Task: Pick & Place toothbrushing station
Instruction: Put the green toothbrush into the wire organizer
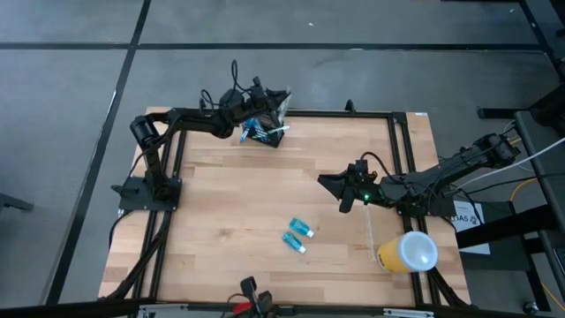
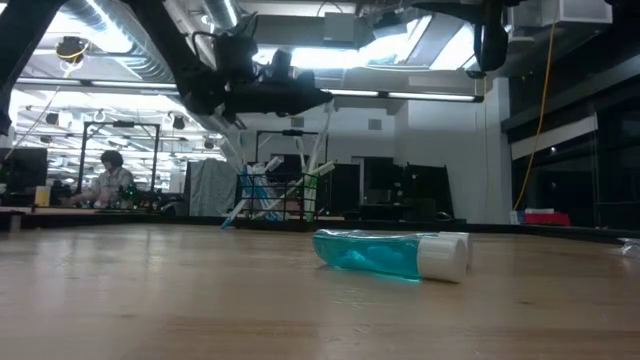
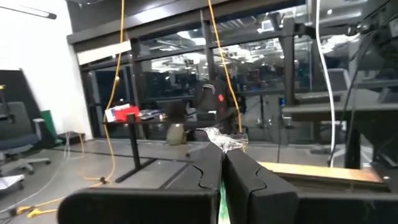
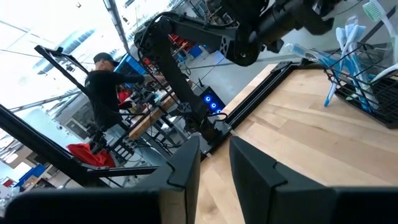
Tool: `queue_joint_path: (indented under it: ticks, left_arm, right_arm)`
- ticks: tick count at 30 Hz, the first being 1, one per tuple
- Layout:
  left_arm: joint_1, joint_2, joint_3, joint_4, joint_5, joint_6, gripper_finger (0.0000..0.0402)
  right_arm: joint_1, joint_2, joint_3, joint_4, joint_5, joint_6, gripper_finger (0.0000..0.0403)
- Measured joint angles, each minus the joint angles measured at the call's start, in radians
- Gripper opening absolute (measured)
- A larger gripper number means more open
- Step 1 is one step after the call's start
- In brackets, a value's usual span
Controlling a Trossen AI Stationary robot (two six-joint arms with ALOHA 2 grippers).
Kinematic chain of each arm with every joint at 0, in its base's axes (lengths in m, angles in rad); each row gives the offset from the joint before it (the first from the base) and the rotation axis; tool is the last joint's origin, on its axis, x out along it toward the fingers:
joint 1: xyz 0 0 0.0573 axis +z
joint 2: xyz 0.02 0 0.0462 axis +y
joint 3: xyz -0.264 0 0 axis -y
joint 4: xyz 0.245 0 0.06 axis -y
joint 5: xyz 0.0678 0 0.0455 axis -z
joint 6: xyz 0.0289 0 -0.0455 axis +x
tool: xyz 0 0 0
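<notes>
Currently the toothbrushing station [image 1: 267, 121], a low black mesh holder with toothbrushes leaning out of it, sits at the far edge of the wooden table [image 1: 229, 221], left of centre. The left gripper [image 1: 261, 99] hangs right over it, its fingers [image 3: 249, 180] pressed tight together; whether they pinch a wire of the holder or anything else I cannot tell. The low view shows that arm above the holder's rim rather than down inside it.

The right gripper [image 1: 338, 187] hovers over the table's right-centre, well apart from the holder, its fingers [image 4: 258, 174] parted by a narrow gap and holding nothing. Two small blue tubes [image 1: 300, 229] lie near the middle of the table toward the near side, the second one [image 1: 294, 242] just beside the first. A yellow cup with a white lid [image 1: 408, 252] lies at the near right.

My reading is that the work is under way but not finished: the tubes are loose on the wood and the holder is far from them. To pick one up well, the right gripper should spread its fingers wider first, drop straight down over one tube's middle, and close across its narrow width, not its length, so that it does not roll. The tubes lie close together, so the approach should favour the outer one to avoid nudging its neighbour.
</notes>
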Motion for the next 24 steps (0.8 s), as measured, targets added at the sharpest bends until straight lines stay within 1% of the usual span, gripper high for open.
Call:
queue_joint_path:
  ticks: [6,13,19,24]
  left_arm:
    - [-0.020,0.008,-0.051,0.039,-0.038,0.018,0.0001]
    - [-0.026,0.010,-0.160,0.134,-0.110,-0.050,0.0001]
    - [-0.067,0.010,-0.233,0.146,-0.173,-0.081,0.0001]
    - [-0.097,0.010,-0.256,0.150,-0.232,-0.083,0.0001]
  right_arm:
    - [0.001,0.000,0.000,0.000,-0.004,-0.008,0.0089]
    - [0.007,0.000,0.000,0.000,-0.004,-0.019,0.0089]
    - [0.007,0.000,0.000,0.000,-0.004,-0.027,0.0089]
    - [0.007,0.000,0.000,0.003,-0.004,-0.030,0.0089]
